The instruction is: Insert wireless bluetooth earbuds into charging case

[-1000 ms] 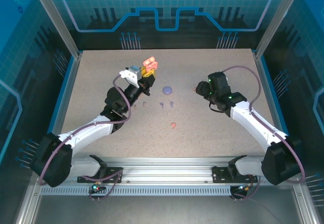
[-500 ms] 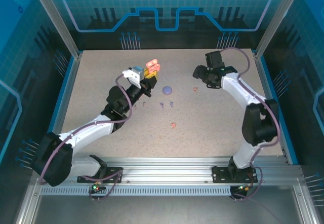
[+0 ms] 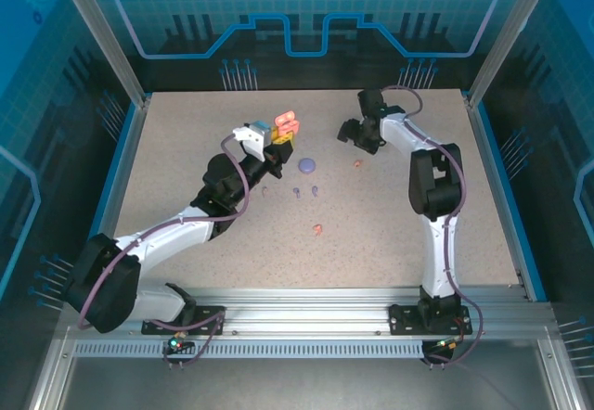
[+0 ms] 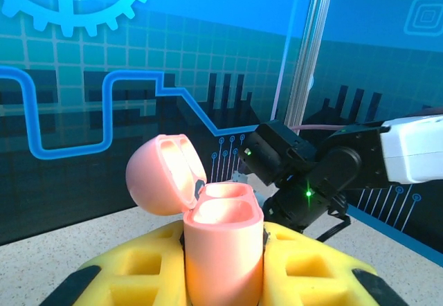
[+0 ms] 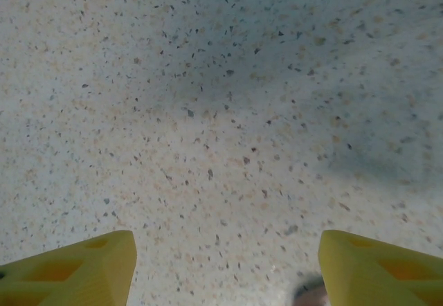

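Observation:
My left gripper (image 3: 278,134) is shut on a salmon-pink charging case (image 3: 285,121), held upright above the table. In the left wrist view the case (image 4: 223,240) sits between the yellow pads (image 4: 121,275) with its lid (image 4: 163,174) flipped open and both sockets empty. Tiny earbuds lie loose on the table: two purple ones (image 3: 297,191) (image 3: 315,188), a pale one (image 3: 265,188), a coral one (image 3: 318,229) and another coral one (image 3: 357,162). My right gripper (image 3: 351,134) hangs open over bare table at the far middle; its yellow fingertips (image 5: 69,268) stand wide apart with nothing between them.
A round purple case (image 3: 307,163) lies shut on the table between the two grippers. The right arm (image 4: 311,171) shows just behind the held case in the left wrist view. Metal posts and blue walls close in the table on its sides and back.
The right arm has swung from the right-centre of the table to the far middle, its gripper now just beyond the coral bud. The left gripper has shifted slightly right with the case.

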Robot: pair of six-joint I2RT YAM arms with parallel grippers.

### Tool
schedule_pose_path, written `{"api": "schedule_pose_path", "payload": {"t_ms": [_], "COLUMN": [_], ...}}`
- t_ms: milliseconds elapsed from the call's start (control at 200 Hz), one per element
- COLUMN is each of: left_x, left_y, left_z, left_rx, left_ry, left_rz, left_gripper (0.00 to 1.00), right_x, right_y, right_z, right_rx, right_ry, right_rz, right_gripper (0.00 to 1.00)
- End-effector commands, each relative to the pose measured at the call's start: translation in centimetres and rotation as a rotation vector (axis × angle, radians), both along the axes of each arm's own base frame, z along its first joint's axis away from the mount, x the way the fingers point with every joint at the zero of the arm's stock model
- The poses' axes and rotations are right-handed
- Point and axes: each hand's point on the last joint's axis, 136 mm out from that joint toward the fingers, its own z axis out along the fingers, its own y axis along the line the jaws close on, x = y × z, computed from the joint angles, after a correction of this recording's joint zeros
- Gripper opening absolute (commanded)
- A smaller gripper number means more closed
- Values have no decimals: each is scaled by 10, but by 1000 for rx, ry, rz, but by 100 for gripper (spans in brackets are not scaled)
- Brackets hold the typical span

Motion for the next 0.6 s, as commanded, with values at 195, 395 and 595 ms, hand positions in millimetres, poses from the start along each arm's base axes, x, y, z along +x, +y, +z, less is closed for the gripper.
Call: {"api": "schedule_pose_path", "payload": {"t_ms": [195, 395, 595], "left_x": [0, -1, -1], "left_y": [-7, -7, -7], "left_z": [18, 16, 18], "left_rx": [-41, -41, -44], "left_ry": [-23, -18, -20], "left_rz": [-25, -27, -29], "left_gripper": [0, 0, 0], "right_x": [-15, -37, -66], "right_y": [-1, -2, 0], "right_z": [-27, -32, -33], "right_rx": [28, 51, 75], "right_ry": [101, 141, 173], "right_rz": [17, 3, -12], "right_gripper": [69, 68, 67]}}
